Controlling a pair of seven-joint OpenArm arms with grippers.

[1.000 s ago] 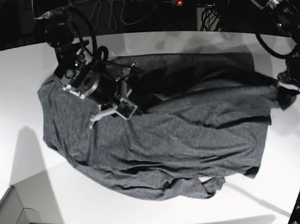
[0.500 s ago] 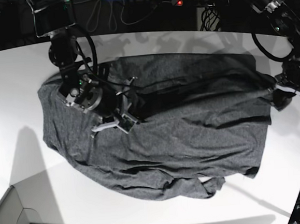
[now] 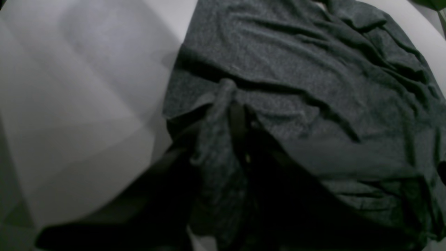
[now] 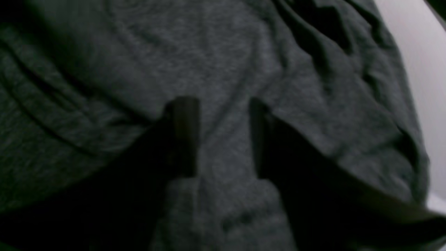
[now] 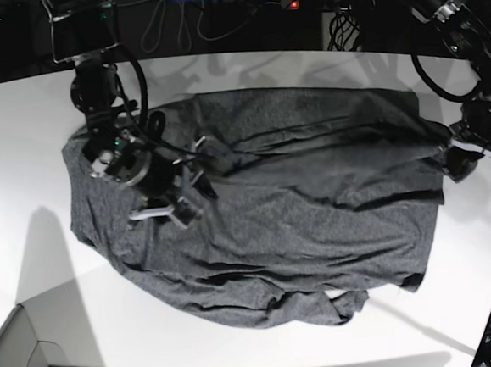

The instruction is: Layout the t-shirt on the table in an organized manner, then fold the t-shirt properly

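Since a second ago the right tool [image 5: 182,204] has let go of the t-shirt [image 5: 316,220], fingers spread above it. Left tool [image 5: 458,156] pinches the shirt's edge by the worktop [image 5: 22,150] rim. Shirt lies rumpled mid-worktop, bare white all round

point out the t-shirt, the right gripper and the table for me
t-shirt [image 5: 317,229], base view, on the wrinkled middle of the cloth.
right gripper [image 4: 223,136], right wrist view, midway between its two parted fingertips, over the cloth.
table [image 5: 20,125], base view, on bare white top beside the shirt.
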